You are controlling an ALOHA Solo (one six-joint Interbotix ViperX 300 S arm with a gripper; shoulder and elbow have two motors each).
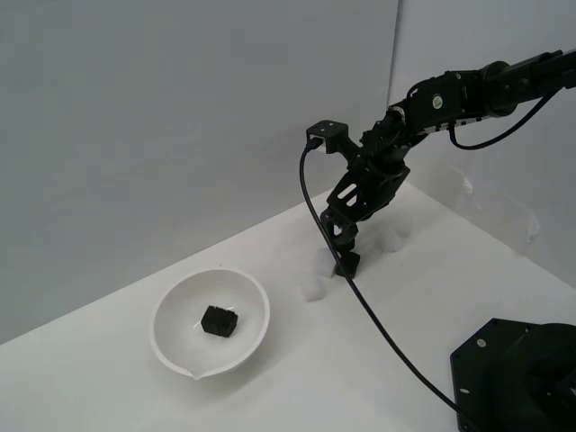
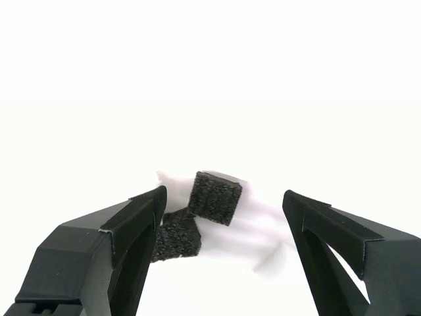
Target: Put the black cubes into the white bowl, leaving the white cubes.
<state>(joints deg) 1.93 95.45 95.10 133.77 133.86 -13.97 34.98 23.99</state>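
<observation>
Crowding black cubes point(image 2: 216, 197): white cubes point(image 2: 263, 230)

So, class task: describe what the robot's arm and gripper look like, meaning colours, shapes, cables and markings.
The arm is matte black, built of blocky jointed segments with small silvery screws. A thin black cable trails from a small boxy black camera mount. The gripper has two angular, wedge-shaped black fingers. No markings are legible.

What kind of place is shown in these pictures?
Probably a robot test bench, not a home: a bare white table, plain grey walls, and only a white bowl, small foam cubes and the arm's gripper.
</observation>
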